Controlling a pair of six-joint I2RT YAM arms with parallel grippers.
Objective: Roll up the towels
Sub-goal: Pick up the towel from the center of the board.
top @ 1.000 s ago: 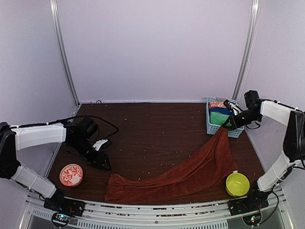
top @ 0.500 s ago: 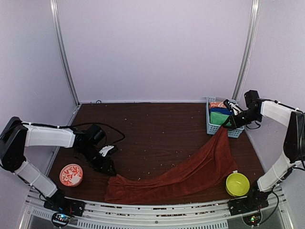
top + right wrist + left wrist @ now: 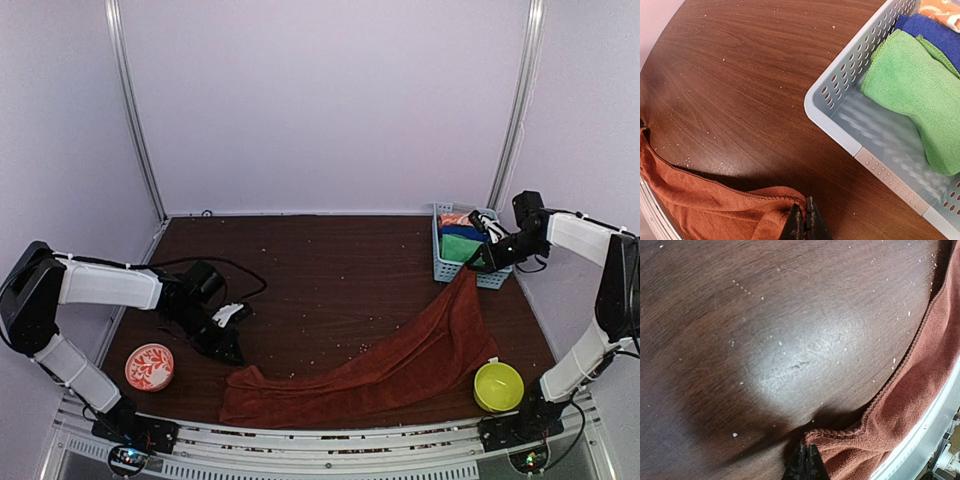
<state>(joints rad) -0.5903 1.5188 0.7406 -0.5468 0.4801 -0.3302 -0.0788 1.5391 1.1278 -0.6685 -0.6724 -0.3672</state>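
A long rust-red towel (image 3: 400, 365) stretches across the dark table from the near left up toward the right. My left gripper (image 3: 232, 356) is low at its back-left corner. In the left wrist view that gripper (image 3: 807, 463) is shut, with the bunched hem of the towel (image 3: 920, 390) pinched at its tips. My right gripper (image 3: 473, 262) holds the far corner raised beside the basket. The right wrist view shows it (image 3: 806, 222) shut on a fold of the towel (image 3: 715, 210). A bright green towel (image 3: 912, 85) lies bundled in the basket (image 3: 447, 268).
The pale blue basket (image 3: 840, 130) also holds a blue cloth (image 3: 935, 32) and an orange one (image 3: 940, 9). A red patterned bowl (image 3: 149, 367) sits near left and a yellow-green bowl (image 3: 498, 385) near right. A white rail (image 3: 925, 435) runs along the table's near edge.
My left arm moved right and down to the towel's back-left corner and its jaws shut there, puckering the corner. The right arm kept still with its corner.
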